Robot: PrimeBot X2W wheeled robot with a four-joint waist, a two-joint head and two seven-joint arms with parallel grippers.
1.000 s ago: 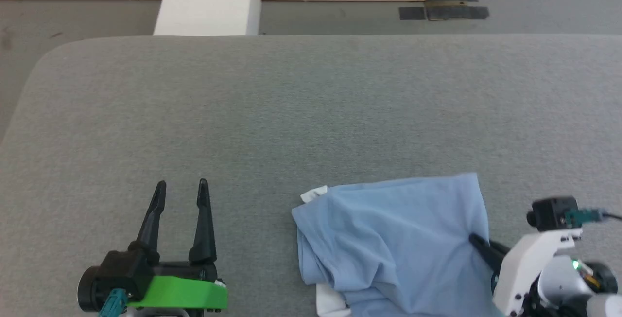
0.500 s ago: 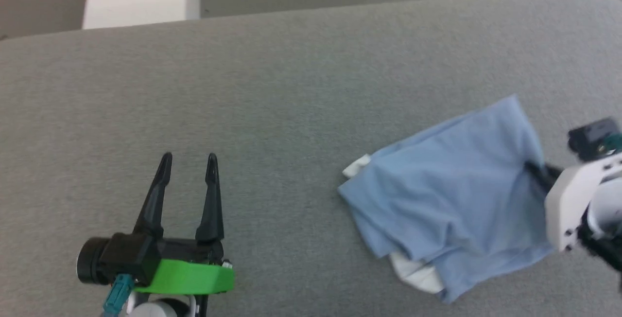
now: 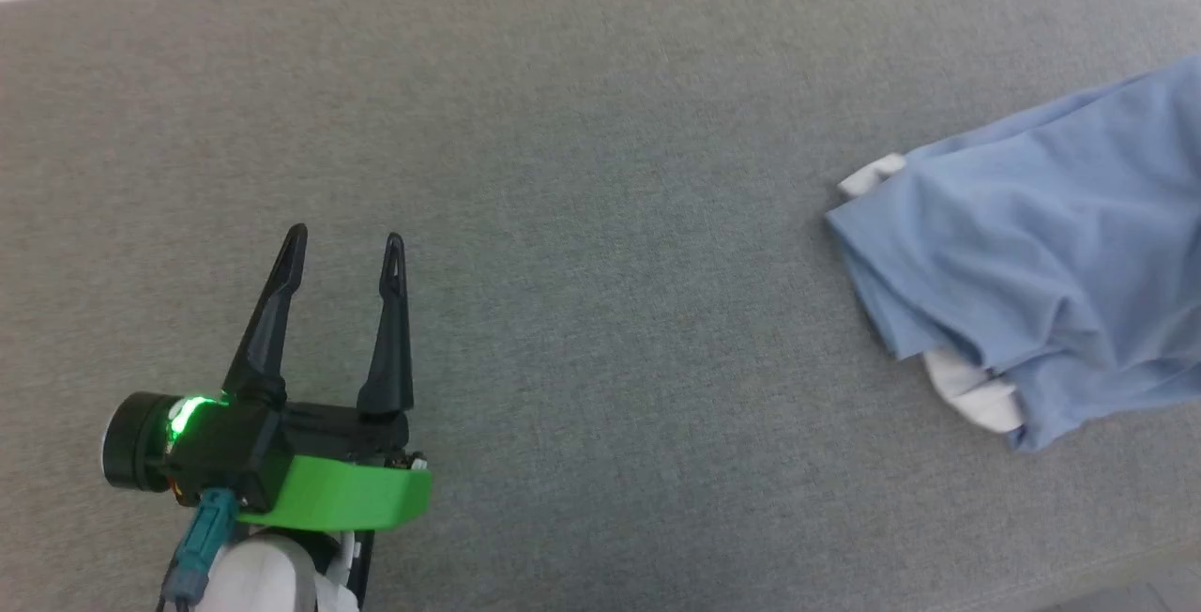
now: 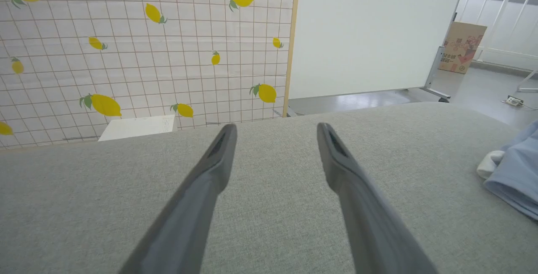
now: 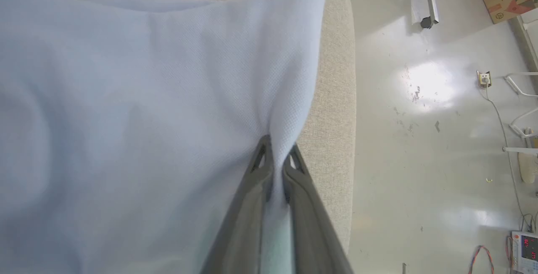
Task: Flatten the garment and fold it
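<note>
You're getting bright, even light; glare is blooming on the floor (image 5: 424,85); the garment (image 5: 126,97) is washing out up close.

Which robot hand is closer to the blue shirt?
The right. The right gripper is shut on a fold of the blue shirt, pinching it. The left gripper is open above the bare grey surface, off to the shirt's left, not touching it.

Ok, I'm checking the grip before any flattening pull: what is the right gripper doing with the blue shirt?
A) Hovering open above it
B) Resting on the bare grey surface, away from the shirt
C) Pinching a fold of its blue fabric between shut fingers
C: in the right wrist view, the right gripper has its two fingers closed on a bunched fold of the garment.
</note>
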